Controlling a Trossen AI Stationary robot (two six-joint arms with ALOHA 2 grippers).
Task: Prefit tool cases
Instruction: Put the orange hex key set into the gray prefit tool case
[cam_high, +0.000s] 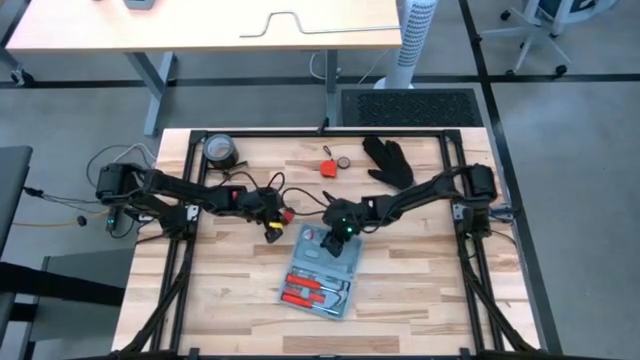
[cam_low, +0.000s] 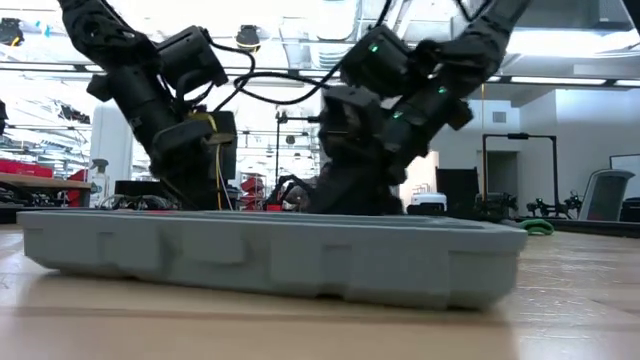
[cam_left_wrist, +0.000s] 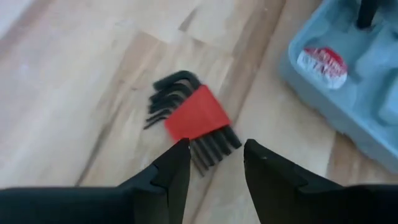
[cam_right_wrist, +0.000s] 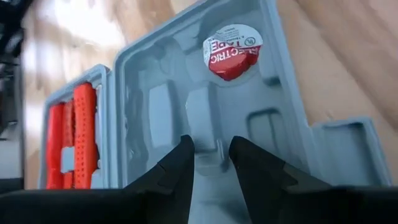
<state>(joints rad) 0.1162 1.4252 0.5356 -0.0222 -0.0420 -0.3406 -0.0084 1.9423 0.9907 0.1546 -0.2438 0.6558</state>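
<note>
Your tool case (cam_high: 322, 274) lies open and flat on the wooden surface (cam_high: 230, 300), near the middle toward the front edge, red-handled tools in one half and a roll of electrical tape (cam_right_wrist: 231, 45) seated in the other. Your right gripper (cam_high: 337, 238) reaches in low over the case's far half, jaws parted a little and holding nothing. Your left gripper (cam_high: 272, 212) hangs just beside the case, above a red hex key set (cam_left_wrist: 194, 119) on the wood, jaws slightly apart and empty.

Bright even overhead light, glaring ceiling lamps at table level, soft motion blur in both wrist views.
</note>
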